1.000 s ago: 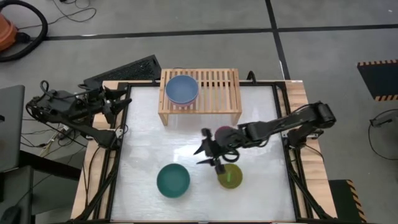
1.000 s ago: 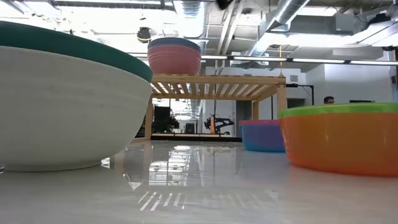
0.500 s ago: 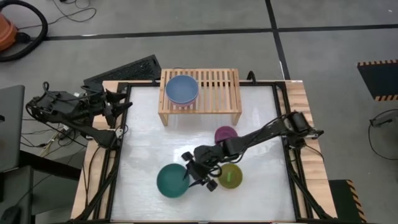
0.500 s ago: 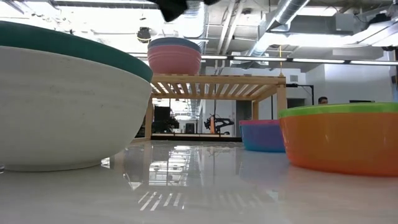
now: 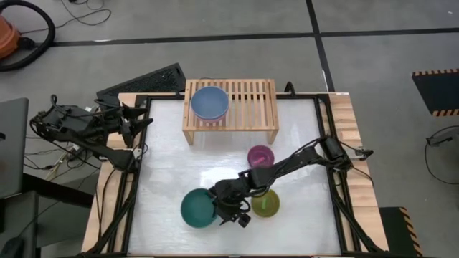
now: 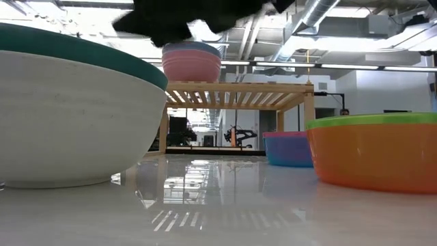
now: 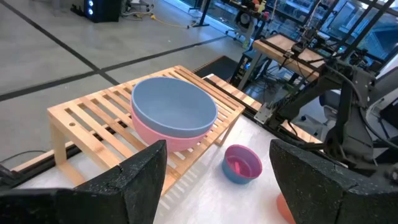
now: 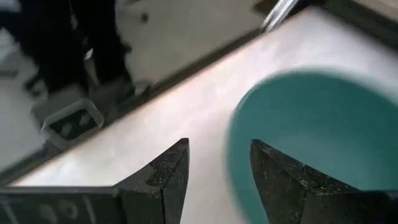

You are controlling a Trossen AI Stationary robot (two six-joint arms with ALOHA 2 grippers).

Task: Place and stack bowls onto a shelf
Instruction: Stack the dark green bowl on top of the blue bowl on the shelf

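- Right claw (image 5: pixel 224 211) stretched across the worktop (image 5: pixel 168 165) to the near-centre, just at the right edge of the teal bowl (image 5: pixel 199 208); fingers apart, a narrow gap between them in the right wrist view, nothing gripped.
- Teal bowl (image 8: pixel 311 143) filling one side of the right wrist view, its rim close ahead of the fingertips (image 8: pixel 177 149); contact not clear.
- From table height, teal bowl (image 6: pixel 68 48) seen to be cream-white outside (image 6: pixel 75 123), the dark claw (image 6: pixel 184 14) hanging above it.
- Olive-green bowl (image 5: pixel 266 203) just right of the claw, orange-red outside (image 6: pixel 375 154) as the low view shows.
- Purple bowl (image 5: pixel 260 155) farther back on the worktop, between the green bowl and the shelf (image 5: pixel 247 97); blue outside, pink-purple inside in the left wrist view (image 7: pixel 242 165).
- Blue-grey bowl (image 5: pixel 209 102), pink outside (image 7: pixel 180 140), on the left part of the slatted wooden shelf; remaining slats bare.
- Left claw (image 5: pixel 140 118) parked off the worktop's far-left corner, facing the shelf; fingers (image 7: pixel 146 177) wide apart, holding nothing.
- Black slatted panel (image 5: pixel 143 80) lying on the floor behind the left arm.
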